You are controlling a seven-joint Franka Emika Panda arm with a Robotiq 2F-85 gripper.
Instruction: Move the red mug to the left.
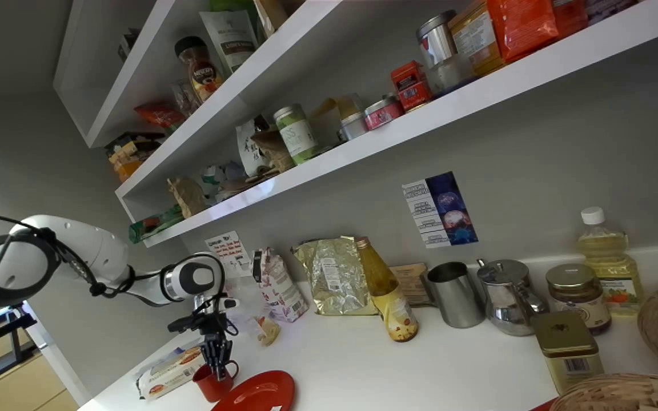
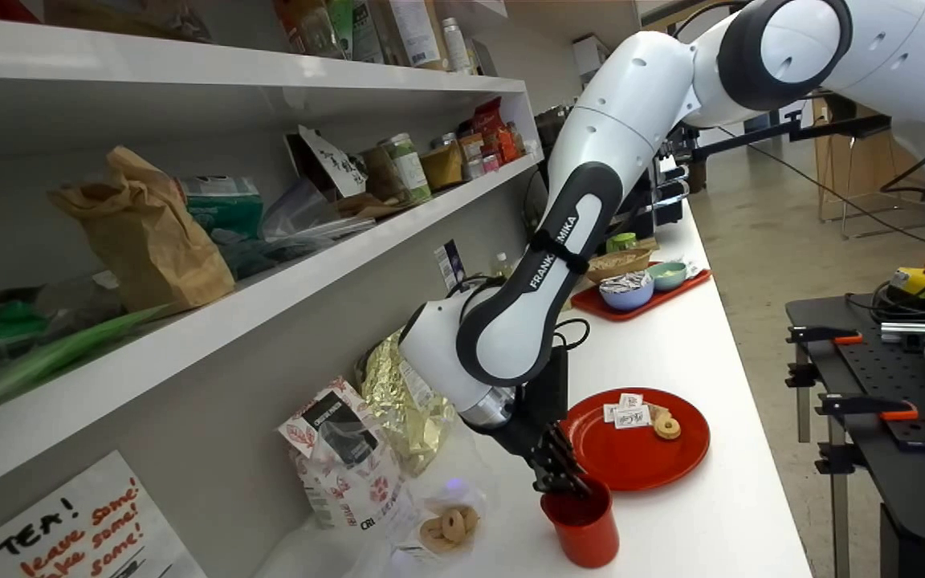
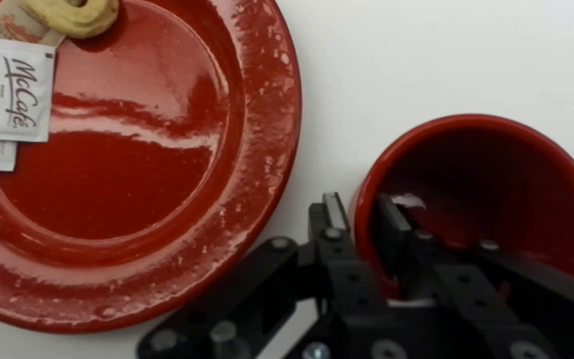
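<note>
The fingers (image 3: 336, 213) straddle the red mug's wall: grasping looks done, leftward travel unclear, release under way.

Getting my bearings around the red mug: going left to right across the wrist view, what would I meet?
McCafé packet → ring-shaped snack → right rim of the red dish → red mug. Left out: the gripper, since it overlaps the mug.
</note>
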